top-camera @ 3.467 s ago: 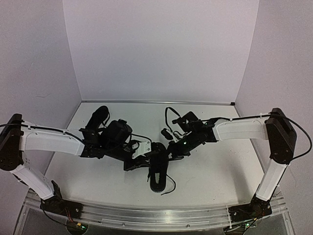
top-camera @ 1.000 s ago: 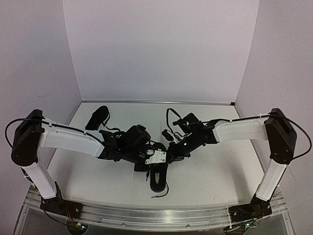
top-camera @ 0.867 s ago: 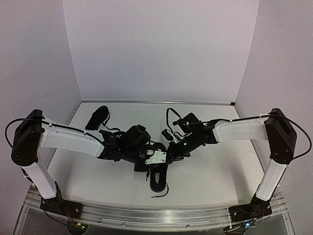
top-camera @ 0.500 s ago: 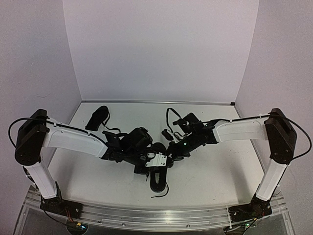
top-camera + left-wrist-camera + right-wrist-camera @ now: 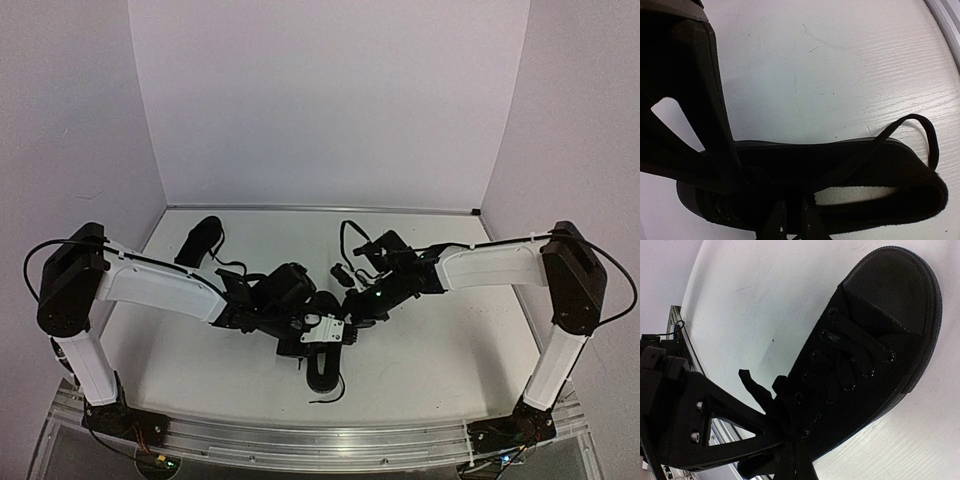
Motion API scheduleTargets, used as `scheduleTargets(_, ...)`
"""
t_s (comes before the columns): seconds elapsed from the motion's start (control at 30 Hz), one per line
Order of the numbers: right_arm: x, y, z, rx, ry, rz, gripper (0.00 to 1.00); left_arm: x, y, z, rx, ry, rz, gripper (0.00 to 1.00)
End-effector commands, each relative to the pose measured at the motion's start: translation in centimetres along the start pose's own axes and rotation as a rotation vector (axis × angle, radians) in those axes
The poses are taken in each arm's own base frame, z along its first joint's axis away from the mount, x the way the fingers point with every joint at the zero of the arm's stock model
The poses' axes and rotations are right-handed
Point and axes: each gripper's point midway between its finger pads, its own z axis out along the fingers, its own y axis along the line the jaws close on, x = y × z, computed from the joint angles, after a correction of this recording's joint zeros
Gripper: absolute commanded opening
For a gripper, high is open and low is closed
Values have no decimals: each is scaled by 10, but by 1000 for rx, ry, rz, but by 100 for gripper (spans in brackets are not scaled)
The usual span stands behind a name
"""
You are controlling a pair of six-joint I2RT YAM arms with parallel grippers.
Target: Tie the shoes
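- The white bench (image 5: 440, 350) was enclosed by pale walls (image 5: 330, 100) on three sides, and a metal rail (image 5: 400, 452) was set along its near edge.
- A second shoe (image 5: 200, 240) was laid near the far left corner, well apart from both grippers.
- The nearer shoe (image 5: 322, 368) was laid at the middle of the bench, close to the near edge. Its far part was covered from above by the left gripper (image 5: 322, 330).
- The right gripper (image 5: 352, 305) was held just beyond and to the right of that shoe, close beside the left gripper.
- In the right wrist view the laces (image 5: 850, 357) were seen crossed over the shoe's front. Strands were drawn up off the shoe to the bottom edge of the view.
- The right gripper's jaws were pressed together on those laces, though the pinch itself was cut off by the frame.
- In the left wrist view the shoe was seen from above, with one strand looped past its heel.
- It could not be told whether the left gripper's jaws were spread or pinched, as black parts were merged with the black shoe.
- A loose lace end (image 5: 325, 400) was trailed toward the near edge.
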Motion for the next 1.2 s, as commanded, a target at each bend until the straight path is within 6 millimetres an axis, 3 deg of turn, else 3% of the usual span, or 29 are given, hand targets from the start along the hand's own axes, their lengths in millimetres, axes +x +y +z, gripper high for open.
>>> scheduleTargets(0.0, -5, 8, -7, -26, -26, -14, 0, -14, 12, -7, -44, -31, 18, 3)
scheduleTargets(0.37, -6, 8, -9, -24, -32, -12, 0, -31, 23, -40, -144, -159, -70, 0)
scheduleTargets(1.17, -9, 16, -14, -46, -44, -11, 0, -10, 30, -7, -191, -99, -136, 0)
